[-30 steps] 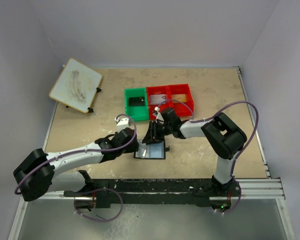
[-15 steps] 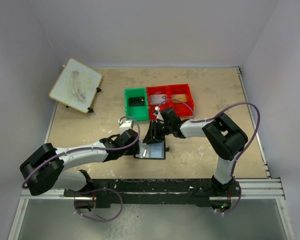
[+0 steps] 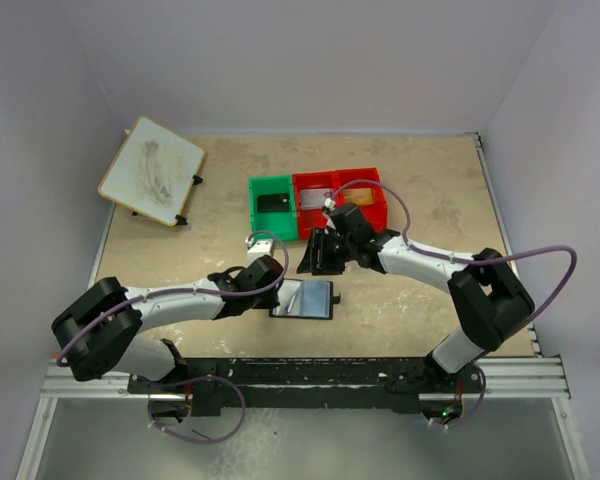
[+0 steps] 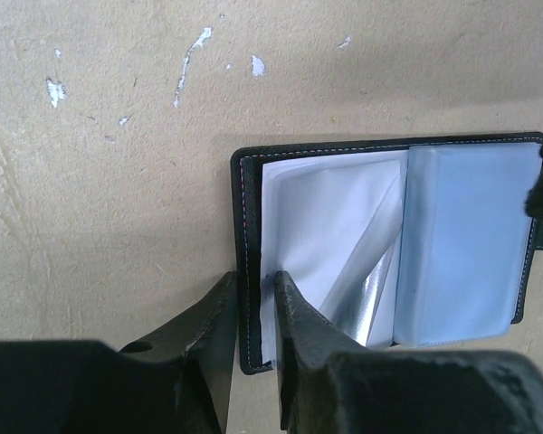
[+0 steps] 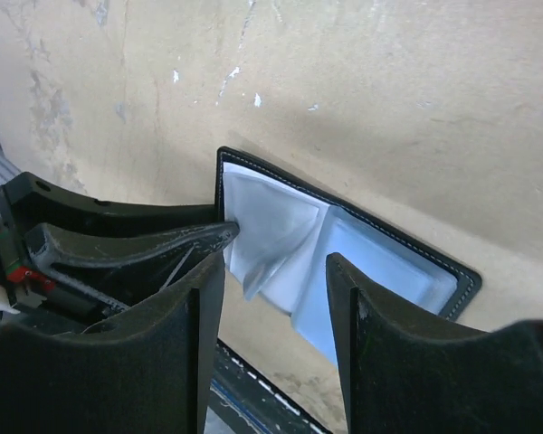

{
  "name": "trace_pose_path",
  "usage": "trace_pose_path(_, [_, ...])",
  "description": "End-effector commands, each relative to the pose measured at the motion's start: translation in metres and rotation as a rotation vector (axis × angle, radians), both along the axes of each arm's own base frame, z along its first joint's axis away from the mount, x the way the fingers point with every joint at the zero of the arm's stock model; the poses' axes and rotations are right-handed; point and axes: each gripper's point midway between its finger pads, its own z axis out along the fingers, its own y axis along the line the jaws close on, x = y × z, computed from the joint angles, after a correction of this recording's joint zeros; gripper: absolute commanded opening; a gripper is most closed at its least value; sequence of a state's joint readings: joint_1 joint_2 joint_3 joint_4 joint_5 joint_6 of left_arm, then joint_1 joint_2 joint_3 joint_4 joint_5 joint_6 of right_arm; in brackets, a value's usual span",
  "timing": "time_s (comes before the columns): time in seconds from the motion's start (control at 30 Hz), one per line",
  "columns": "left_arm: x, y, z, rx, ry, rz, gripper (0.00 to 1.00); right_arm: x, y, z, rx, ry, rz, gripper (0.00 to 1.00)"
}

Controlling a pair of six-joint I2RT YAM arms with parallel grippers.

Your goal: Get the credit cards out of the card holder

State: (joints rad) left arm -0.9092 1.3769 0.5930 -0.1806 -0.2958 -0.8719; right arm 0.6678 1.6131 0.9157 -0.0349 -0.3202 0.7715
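Left gripper (image 4: 251,303) pinches the card holder (image 4: 462,235) at seven o'clock, right gripper (image 5: 276,267) hangs spread wide, and we can see the pockets.

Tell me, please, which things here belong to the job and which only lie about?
Job: card holder; left gripper, pinching its edge; right gripper, open near it.
Lying about: green bin; red bins; board.

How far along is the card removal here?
Done: the holder lies open, and its visible sleeves look empty; flat items sit in the bins, possibly cards. In hand: the left end effector pinches the holder's edge; the right end effector hovers open, empty. Left: checking any hidden sleeves; I cannot see more cards.
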Motion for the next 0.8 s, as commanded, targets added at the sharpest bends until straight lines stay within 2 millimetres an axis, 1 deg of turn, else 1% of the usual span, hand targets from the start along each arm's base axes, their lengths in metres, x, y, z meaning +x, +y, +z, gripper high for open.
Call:
trace_pose_path(0.0, [0.005, -0.011, 0.005, -0.015, 0.001, -0.035, 0.17, -0.014, -0.029, -0.013, -0.108, 0.033, -0.058, 0.52])
trace_pose_path(0.07, [0.005, -0.013, 0.006, -0.021, 0.001, -0.037, 0.17, -0.019, -0.032, -0.016, -0.1, 0.051, -0.082, 0.52])
trace_pose_path(0.23, [0.004, -0.012, 0.007, -0.021, 0.002, -0.038, 0.15, -0.026, -0.041, -0.022, -0.114, 0.076, -0.124, 0.52])
trace_pose_path(0.33, [0.004, -0.012, 0.008, -0.025, 0.002, -0.041, 0.13, -0.026, -0.046, -0.025, -0.134, 0.074, -0.137, 0.52])
trace_pose_path(0.6, [0.003, -0.013, 0.009, -0.028, 0.001, -0.042, 0.09, -0.03, -0.049, -0.028, -0.142, 0.083, -0.14, 0.52])
trace_pose_path(0.7, [0.003, -0.014, 0.01, -0.033, 0.002, -0.042, 0.08, -0.025, -0.051, -0.024, -0.151, 0.059, -0.156, 0.52])
trace_pose_path(0.77, [0.003, -0.013, 0.011, -0.035, 0.0, -0.043, 0.07, -0.029, -0.049, -0.024, -0.141, 0.069, -0.144, 0.53])
